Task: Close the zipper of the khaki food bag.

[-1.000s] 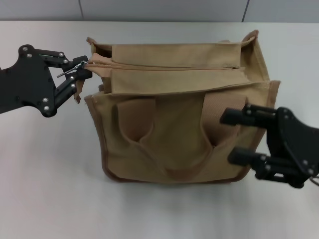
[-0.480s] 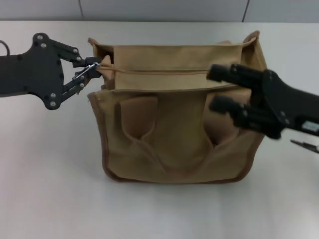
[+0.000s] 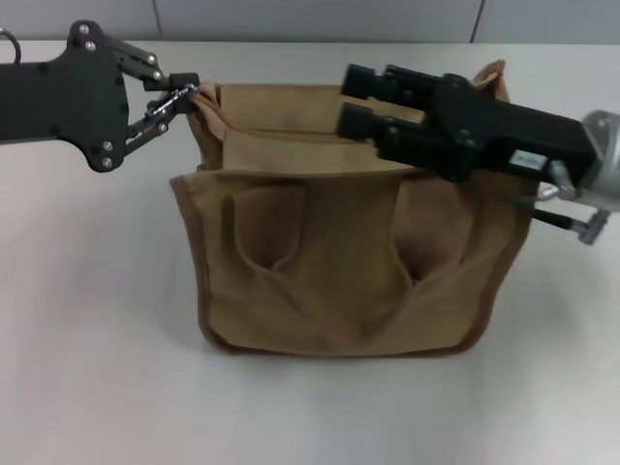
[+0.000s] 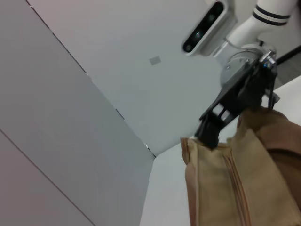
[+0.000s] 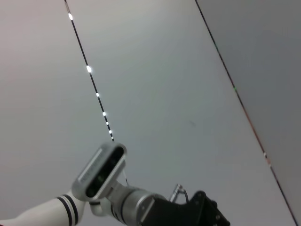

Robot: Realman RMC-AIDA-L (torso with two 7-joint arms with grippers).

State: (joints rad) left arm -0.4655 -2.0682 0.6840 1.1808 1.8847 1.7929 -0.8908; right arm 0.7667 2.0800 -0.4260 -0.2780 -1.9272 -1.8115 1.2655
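The khaki food bag stands upright on the white table, handles hanging down its front. The zipper runs along its top and looks drawn together up to the left end; it also shows in the left wrist view. My left gripper is at the bag's upper left corner, shut on the silver pull tab, with the corner pulled up towards it. My right gripper is open and empty, hovering over the middle of the bag's top; it also shows in the left wrist view.
The table has bare surface in front of the bag and on both sides. A grey wall runs along the table's far edge. The right arm's silver wrist sticks out past the bag's right end.
My right gripper has swung from the bag's front right up and left to above its top. My left gripper has moved up and back with the left corner.
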